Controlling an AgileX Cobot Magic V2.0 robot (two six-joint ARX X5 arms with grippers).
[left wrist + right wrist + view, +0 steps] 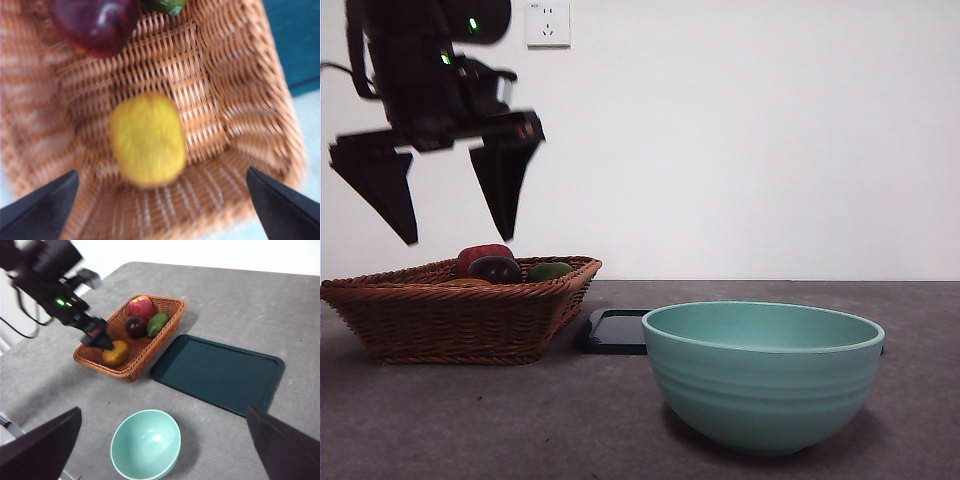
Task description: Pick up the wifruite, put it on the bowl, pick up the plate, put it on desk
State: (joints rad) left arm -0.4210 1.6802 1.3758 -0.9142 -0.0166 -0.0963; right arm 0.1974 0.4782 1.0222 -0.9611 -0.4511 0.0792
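The wifruite [147,139], rounded and orange-yellow, lies in the near end of a brown wicker basket [450,320]. My left gripper [458,238] hangs open just above the basket, with the wifruite [116,353] below and between its jaws, untouched. The mint-green bowl [765,375] stands empty on the desk [520,420]; it also shows in the right wrist view [145,444]. The plate [217,372], a flat dark teal rectangular tray, lies beside the basket. My right gripper [163,410] is open, high above the desk, holding nothing.
A dark red-purple fruit [135,326], a red apple [141,306] and a green fruit [158,324] share the basket's far end. In the front view the tray [617,330] sits low between basket and bowl. A wall socket [547,22] is behind.
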